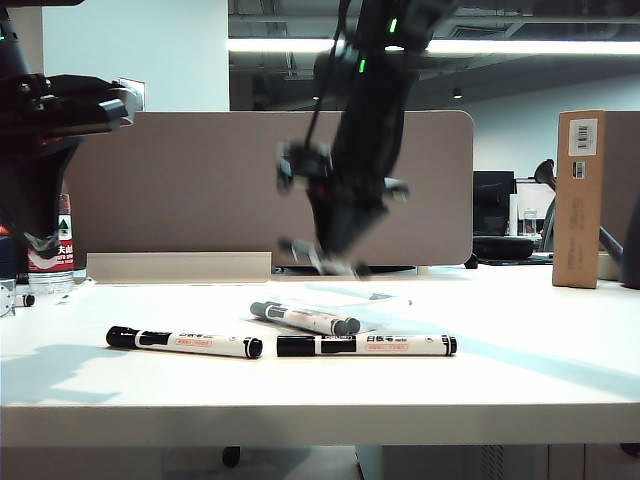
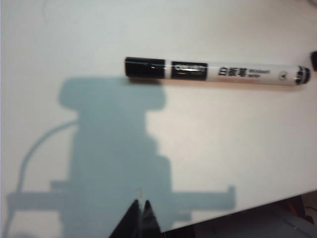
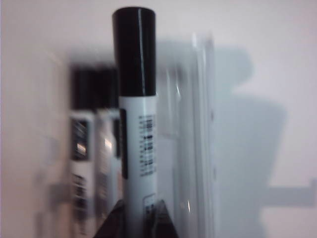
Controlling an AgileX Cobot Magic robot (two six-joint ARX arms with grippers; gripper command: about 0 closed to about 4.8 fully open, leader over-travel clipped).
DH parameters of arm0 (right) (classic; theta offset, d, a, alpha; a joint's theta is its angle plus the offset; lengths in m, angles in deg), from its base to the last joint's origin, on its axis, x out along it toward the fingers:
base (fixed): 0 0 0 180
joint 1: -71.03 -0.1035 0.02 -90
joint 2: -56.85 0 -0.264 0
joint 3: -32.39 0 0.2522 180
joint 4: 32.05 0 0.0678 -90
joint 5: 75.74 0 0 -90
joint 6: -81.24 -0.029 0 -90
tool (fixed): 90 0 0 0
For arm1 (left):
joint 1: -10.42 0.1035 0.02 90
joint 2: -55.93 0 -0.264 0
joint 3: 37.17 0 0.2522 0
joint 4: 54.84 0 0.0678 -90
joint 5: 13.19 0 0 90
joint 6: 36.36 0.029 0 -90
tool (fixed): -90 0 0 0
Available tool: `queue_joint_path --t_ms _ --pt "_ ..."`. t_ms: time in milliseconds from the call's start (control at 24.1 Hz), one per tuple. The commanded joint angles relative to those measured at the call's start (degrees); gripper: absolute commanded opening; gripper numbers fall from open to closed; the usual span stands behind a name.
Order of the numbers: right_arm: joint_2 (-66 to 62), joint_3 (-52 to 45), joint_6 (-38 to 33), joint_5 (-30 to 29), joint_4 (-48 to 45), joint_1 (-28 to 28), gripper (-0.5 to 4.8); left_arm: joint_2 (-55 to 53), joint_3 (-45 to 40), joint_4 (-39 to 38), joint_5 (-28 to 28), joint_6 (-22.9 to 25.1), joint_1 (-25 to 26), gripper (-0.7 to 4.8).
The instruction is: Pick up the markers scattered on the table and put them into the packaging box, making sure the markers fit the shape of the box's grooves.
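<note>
Four markers on the counter, a fifth in my right gripper

Two markers lie end to end near the front edge of the counter (image 1: 560, 350): the left marker (image 1: 185, 342) and the front marker (image 1: 366, 345). Behind them, two markers lie side by side at a slant on what I take to be the packaging box (image 1: 385, 298), a clear tray I can barely make out from the exterior view.

My right gripper (image 3: 141, 215) is clamped narrow on the held marker (image 3: 137, 124), black cap pointing left. Beside it, the right wrist view shows the tray's clear ridges and blurred black-capped barrels. From outside, the right arm is motion-blurred above the tray, so its fingertips are hard to read.

My left gripper (image 2: 140, 220) hangs over bare counter near the front edge, fingertips together and holding nothing; only the tips show. In the exterior view its fingers are not clearly visible. One marker lies beyond it, apart. A brown cardboard box (image 1: 579, 198) stands far right
</note>
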Motion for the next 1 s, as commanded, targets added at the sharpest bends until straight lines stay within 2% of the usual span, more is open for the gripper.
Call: queue_joint_path --t_ms 42,540,665,790,831,873,998 --pt "0.68 0.2 0.31 2.05 -0.13 -0.74 -0.09 0.17 0.24 -1.27 0.74 0.79 -0.07 -0.03" --pt "0.46 0.17 0.59 2.01 0.15 -0.74 0.05 0.17 0.24 -0.96 2.16 1.25 -0.07 -0.03" --pt "0.46 0.17 0.57 2.01 0.57 -0.74 0.65 0.17 0.24 -0.68 2.16 1.25 -0.07 -0.03" --pt "0.48 0.2 0.48 2.01 1.27 -0.74 0.69 0.17 0.24 -0.2 2.16 1.27 -0.07 -0.03" --pt "0.48 0.2 0.46 2.03 1.49 -0.74 0.8 0.17 0.24 -0.2 2.16 1.27 -0.07 -0.03" --pt "0.52 0.22 0.48 2.03 1.84 -0.72 1.24 0.17 0.24 -0.2 2.16 1.29 -0.07 -0.03" --pt "0.52 0.74 0.48 2.03 2.93 -0.72 1.5 0.17 0.24 0.11 2.19 1.33 -0.07 -0.03"
